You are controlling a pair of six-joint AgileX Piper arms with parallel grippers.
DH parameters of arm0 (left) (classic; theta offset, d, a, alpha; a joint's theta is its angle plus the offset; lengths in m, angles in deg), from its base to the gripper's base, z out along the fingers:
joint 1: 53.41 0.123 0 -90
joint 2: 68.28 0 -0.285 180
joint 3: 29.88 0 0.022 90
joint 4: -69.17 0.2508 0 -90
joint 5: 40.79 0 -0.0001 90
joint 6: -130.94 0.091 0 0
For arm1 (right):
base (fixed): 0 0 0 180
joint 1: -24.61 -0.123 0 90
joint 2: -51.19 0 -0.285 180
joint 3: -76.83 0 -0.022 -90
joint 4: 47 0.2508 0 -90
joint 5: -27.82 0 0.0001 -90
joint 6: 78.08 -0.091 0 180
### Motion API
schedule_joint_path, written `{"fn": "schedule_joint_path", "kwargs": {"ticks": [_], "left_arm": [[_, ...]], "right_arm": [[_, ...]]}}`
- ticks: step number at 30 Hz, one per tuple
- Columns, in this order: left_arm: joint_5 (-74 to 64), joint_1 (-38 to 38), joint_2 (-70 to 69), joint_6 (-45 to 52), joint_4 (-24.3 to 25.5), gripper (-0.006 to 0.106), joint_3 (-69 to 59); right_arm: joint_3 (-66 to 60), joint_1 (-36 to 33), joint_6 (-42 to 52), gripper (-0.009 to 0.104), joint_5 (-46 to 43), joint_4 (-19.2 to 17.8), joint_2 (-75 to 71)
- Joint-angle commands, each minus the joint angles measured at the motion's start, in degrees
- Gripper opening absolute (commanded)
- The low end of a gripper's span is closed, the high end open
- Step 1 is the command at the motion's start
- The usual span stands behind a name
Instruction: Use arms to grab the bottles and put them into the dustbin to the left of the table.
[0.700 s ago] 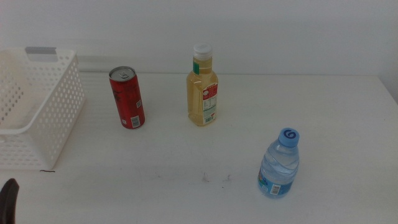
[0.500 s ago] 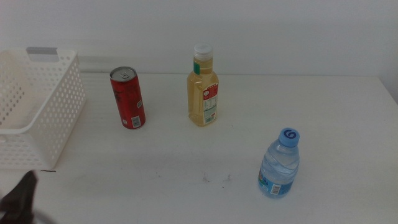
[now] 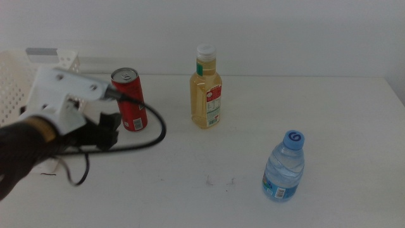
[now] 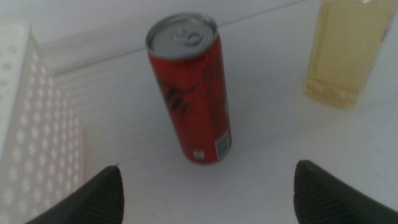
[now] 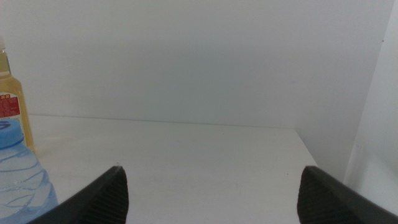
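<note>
A red soda can (image 3: 130, 99) stands upright on the white table (image 3: 209, 152), just right of the dustbin (image 3: 19, 69). My left gripper (image 3: 109, 130) has come in from the left and hovers a little in front of the can, jaws open; in the left wrist view the can (image 4: 193, 96) stands between and beyond the two jaw tips, untouched. The yellow juice bottle (image 3: 206, 87) stands mid-table and the clear water bottle (image 3: 284, 168) at the front right. My right gripper (image 5: 211, 186) is open, outside the middle view, with the water bottle (image 5: 22, 171) off to its side.
The left arm's white housing (image 3: 60, 95) and black cable (image 3: 136, 142) cover most of the dustbin's right wall. Small dark marks (image 3: 218, 182) lie on the table in front of the juice bottle. The table's right edge (image 3: 395, 95) is near the wall.
The left arm swung up from the bottom left corner into the scene and now sits in front of the red can. The bottles and can have not moved.
</note>
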Motion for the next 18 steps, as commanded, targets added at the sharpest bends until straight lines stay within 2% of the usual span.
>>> {"fn": "schedule_joint_path", "kwargs": {"ticks": [1, 18], "left_arm": [[0.6, -0.5, 3.0, 0.0, 0.6, 0.094, 2.9], [12.7, -0.5, 7.9, -0.4, 1.5, 0.094, 2.5]], "right_arm": [[-0.2, 0.1, 0.3, 0.091, -0.4, -0.1, -0.3], [-0.2, 0.1, 0.3, 0.091, -0.4, -0.1, -0.3]]}}
